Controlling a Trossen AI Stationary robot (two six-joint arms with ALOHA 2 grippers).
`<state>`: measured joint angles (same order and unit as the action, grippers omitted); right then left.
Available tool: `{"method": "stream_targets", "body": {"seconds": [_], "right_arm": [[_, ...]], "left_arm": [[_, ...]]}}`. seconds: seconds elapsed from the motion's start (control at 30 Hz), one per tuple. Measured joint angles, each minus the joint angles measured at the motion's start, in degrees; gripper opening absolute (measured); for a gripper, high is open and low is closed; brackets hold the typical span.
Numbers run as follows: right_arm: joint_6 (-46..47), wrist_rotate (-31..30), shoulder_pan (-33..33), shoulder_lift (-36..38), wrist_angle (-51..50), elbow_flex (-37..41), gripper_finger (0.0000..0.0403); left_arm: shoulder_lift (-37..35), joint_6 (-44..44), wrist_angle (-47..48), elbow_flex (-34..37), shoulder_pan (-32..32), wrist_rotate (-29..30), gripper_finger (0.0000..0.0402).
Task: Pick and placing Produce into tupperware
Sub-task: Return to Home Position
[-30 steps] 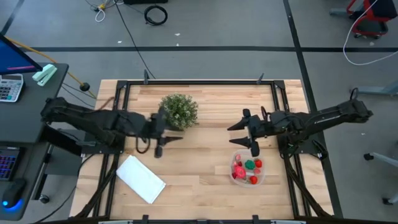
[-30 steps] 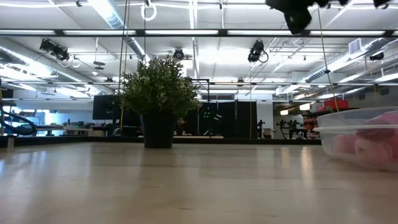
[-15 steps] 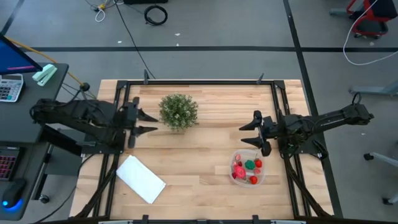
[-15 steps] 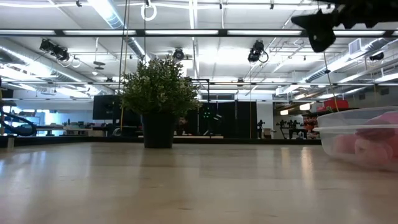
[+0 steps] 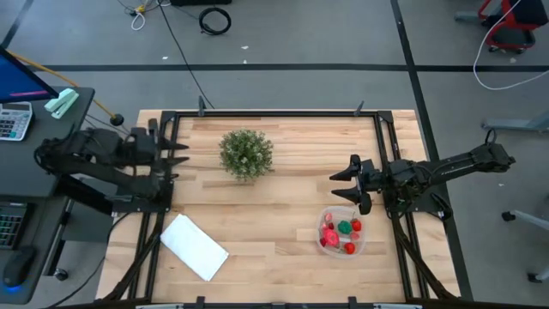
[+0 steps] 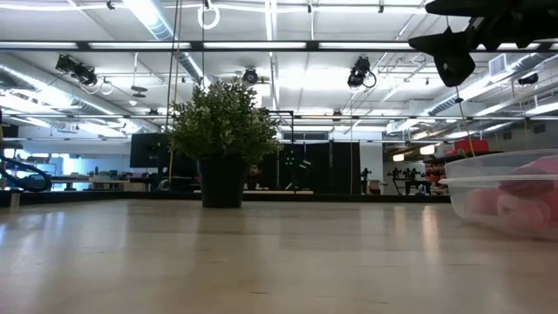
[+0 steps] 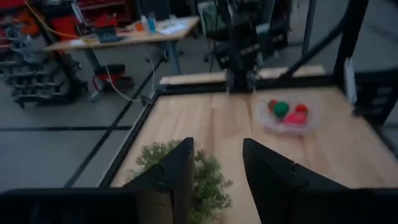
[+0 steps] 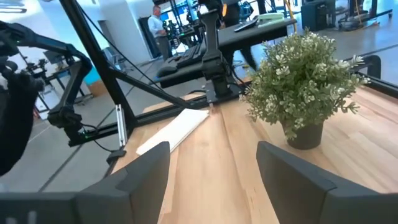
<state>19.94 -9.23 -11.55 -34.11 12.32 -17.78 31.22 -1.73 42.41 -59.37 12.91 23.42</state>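
Note:
The round clear tupperware [image 5: 343,233] stands on the table's right half, holding several red and pink toy produce pieces [image 5: 328,234] and one green piece [image 5: 344,227]; it shows too in the left wrist view [image 7: 286,116] and at the low view's right edge [image 6: 506,199]. My right gripper [image 5: 346,184] hangs open above the table, just off the container's far side. My left gripper [image 5: 177,157] is open over the table's left edge, left of the bushy plant. Neither touches anything.
A bushy green potted plant [image 5: 246,154] stands far of the table's centre. A flat white rectangle [image 5: 194,247] lies near the near left corner. A black frame [image 5: 274,113] borders the table. Bare wood lies between plant and container.
My left gripper has drawn back from beside the plant toward the table's left edge. My right gripper has moved a little toward the right edge and stopped. The container and its contents have kept still.

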Motion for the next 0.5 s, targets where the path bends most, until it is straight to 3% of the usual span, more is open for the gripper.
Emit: {"method": "stream_targets", "body": {"seconds": [0.13, 0.33, 0.5], "right_arm": [[0.04, 0.00, 0.00, 0.00, 0.00, -0.02, 0.0250], [2.48, 0.02, 0.00, -0.13, -0.02, -0.04, 0.0250], [2.04, 0.02, 0.00, -0.11, 0.12, -0.04, 0.0250]], "left_arm": [[-1.89, 9.10, 1.01, 0.02, 0.00, -0.13, 0.0151], [-5.02, 4.80, 0.17, 0.03, 0.00, 1.30, 0.0152], [-9.75, 2.83, -8.75, 6.11, 0.07, -6.59, 0.0144]]}}
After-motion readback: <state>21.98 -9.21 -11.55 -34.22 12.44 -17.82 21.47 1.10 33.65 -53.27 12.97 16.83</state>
